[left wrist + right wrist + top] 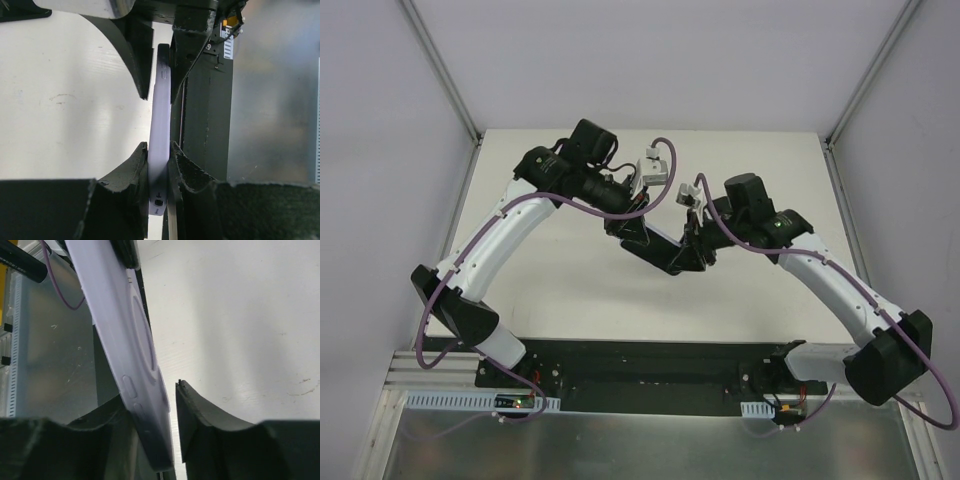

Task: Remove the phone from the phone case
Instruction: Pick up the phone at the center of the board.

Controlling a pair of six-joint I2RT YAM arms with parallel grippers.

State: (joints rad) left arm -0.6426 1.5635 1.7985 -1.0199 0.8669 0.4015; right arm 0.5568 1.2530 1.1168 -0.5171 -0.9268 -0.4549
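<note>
Phone case (159, 115), lavender, is off the white worktop (570, 290), held in the air over its middle between the two wrists. The left arm (500, 230) and right arm (830, 275) bend inward and meet there.

The left end effector (159, 152) is clamped on one end of the case, a pad pressed to each broad side. The right end effector (150, 392) straddles the other end with its jaws parted. One finger lies against the case, while the other finger (205, 415) stands just beside the back with a sliver of worktop showing between.

The case's long axis runs from one end effector to the other, and it appears edge-on in the left wrist view. Both arms are at it, though only the left has a firm hold.

The phone itself shows its dark face between the two end effectors. It is seated inside, on the side away from the free finger.

The case back carries a moulded ring (150, 347), the long edge has side buttons (129, 386), and a small cutout (158, 202) marks the end nearest the left wrist.

Any push to free the phone would likely have to come through the back, against the left arm's grip.
</note>
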